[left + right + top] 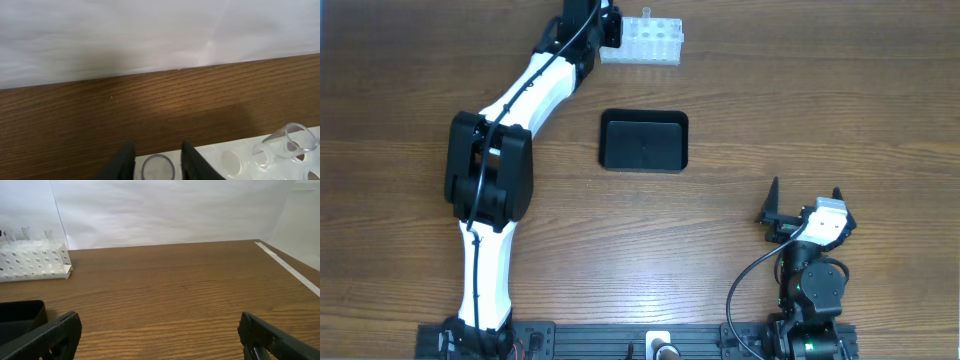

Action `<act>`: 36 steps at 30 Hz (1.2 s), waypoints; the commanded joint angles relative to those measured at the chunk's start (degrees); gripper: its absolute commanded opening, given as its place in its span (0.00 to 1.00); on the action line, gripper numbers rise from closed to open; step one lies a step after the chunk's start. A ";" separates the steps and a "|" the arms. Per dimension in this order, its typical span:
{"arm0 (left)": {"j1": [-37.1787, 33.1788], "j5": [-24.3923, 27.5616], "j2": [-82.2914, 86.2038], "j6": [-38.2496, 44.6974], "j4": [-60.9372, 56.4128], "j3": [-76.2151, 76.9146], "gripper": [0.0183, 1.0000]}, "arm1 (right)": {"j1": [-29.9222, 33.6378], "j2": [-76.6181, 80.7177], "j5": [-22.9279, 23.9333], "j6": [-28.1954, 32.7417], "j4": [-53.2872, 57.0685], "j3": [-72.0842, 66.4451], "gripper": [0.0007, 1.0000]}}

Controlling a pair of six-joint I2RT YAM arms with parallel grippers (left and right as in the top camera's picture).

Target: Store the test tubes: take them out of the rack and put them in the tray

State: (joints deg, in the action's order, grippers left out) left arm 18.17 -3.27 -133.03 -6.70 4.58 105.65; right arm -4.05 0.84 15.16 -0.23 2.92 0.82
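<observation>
The left arm (486, 285) has white links, bulky black joints and a black cable (538, 78); the right gripper (806, 188) is black and sharply pointed.

The table (820, 120) is mid-brown wood with fine darker grain lines, and it bears a pale strip (290, 269). The rack (642, 42) is translucent white, dotted with rows of round holes. The test tubes (287, 142) are clear and colourless. The tray (644, 113) is matt black. The left arm (535, 85) is white with black joints. The left gripper (157, 150) and the right gripper (807, 190) have black fingers.
</observation>
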 commanded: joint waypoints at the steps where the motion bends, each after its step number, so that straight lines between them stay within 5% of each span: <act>1: 0.15 -0.26 -1.14 0.24 -0.02 1.68 0.24 | 0.24 -0.52 -0.31 -0.57 -0.15 -0.52 0.99; 21: 0.15 -0.31 0.11 0.31 0.04 1.68 0.13 | 0.24 -0.52 -0.28 -0.57 -0.15 -0.52 0.99; 36: 3.17 -3.43 23.02 7.74 2.54 1.68 0.15 | 0.24 -0.52 -0.31 -0.57 -0.15 -0.52 0.99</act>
State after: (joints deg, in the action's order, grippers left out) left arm 20.36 -5.72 -116.77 -1.30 6.35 105.71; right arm -4.05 0.84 15.16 -0.23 2.92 0.82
